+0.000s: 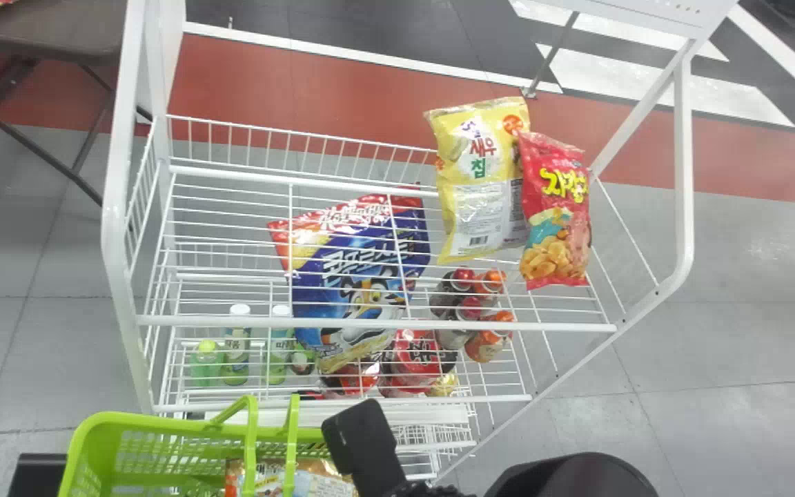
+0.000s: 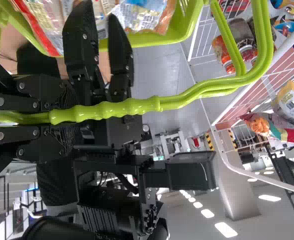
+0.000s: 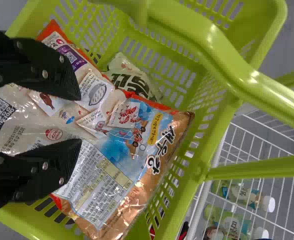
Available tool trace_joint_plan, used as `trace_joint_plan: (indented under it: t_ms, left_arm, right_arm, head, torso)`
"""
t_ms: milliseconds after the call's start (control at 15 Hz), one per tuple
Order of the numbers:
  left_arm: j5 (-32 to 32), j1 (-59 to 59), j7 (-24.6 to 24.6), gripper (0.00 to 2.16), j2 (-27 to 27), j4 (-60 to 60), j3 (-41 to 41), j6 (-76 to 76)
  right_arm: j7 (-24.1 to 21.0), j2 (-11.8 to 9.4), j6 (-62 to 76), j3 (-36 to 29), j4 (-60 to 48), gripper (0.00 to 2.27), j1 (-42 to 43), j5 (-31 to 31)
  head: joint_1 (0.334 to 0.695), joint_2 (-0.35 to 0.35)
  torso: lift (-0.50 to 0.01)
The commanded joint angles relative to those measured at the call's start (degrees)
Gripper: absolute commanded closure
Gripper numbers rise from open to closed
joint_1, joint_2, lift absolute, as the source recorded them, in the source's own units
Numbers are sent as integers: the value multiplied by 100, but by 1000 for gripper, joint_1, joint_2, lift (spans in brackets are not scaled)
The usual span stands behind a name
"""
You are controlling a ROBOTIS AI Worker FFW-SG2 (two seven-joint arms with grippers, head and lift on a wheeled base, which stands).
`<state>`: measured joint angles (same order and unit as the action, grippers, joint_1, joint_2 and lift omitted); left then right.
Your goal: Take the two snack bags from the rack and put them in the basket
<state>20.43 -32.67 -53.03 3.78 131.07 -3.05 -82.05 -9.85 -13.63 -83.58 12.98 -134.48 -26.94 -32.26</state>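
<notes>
My right gripper point(image 1: 363, 442), partly cut off in the head view, is over the green basket point(image 1: 94, 455). In the right wrist view the right gripper point(image 3: 79, 120) stands open above a brown-and-orange snack bag point(image 3: 122, 170) lying in the basket, beside a pale green bag point(image 3: 132, 77). A dark part of my left arm point(image 1: 38, 476) is left of the basket. The left wrist view shows the left gripper point(image 2: 62, 117) shut on the basket's handle point(image 2: 132, 106). A yellow bag point(image 1: 484, 179), a red bag point(image 1: 556, 214) and a blue bag point(image 1: 363, 276) rest on the rack point(image 1: 370, 322).
Below the top shelf are green-and-white bottles point(image 1: 235, 345), canned drinks point(image 1: 473, 310) and red packs point(image 1: 415, 359). White side frames point(image 1: 684, 172) rise at both ends of the rack. A dark table point(image 1: 45, 31) stands at the far left.
</notes>
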Motion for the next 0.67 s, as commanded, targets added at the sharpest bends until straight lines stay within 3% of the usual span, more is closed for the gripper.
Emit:
trace_joint_plan:
  t_ms: [0, 200, 400, 600]
  left_arm:
    - [-4, 16, 3, 1872, 0, -11, -3, 0]
    - [-4, 42, 12, 1872, 0, -29, 6, 0]
    - [-4, 24, -6, 1872, 0, -29, 24, 18]
    - [13, -72, -41, 1872, -17, -29, 85, 53]
  right_arm:
    - [44, 1, 135, -288, -263, 49, -127, -8]
    - [264, 9, 12, -947, -773, 63, -364, -333]
    - [633, 62, 205, -1536, -1265, 66, -610, -219]
    - [1169, 141, 2209, -1764, -1300, 90, -1111, 203]
  head:
    - [695, -327]
    - [695, -344]
    - [695, -350]
    - [695, -350]
  torso:
    - [-11]
    - [-11]
    - [-11]
    - [-11]
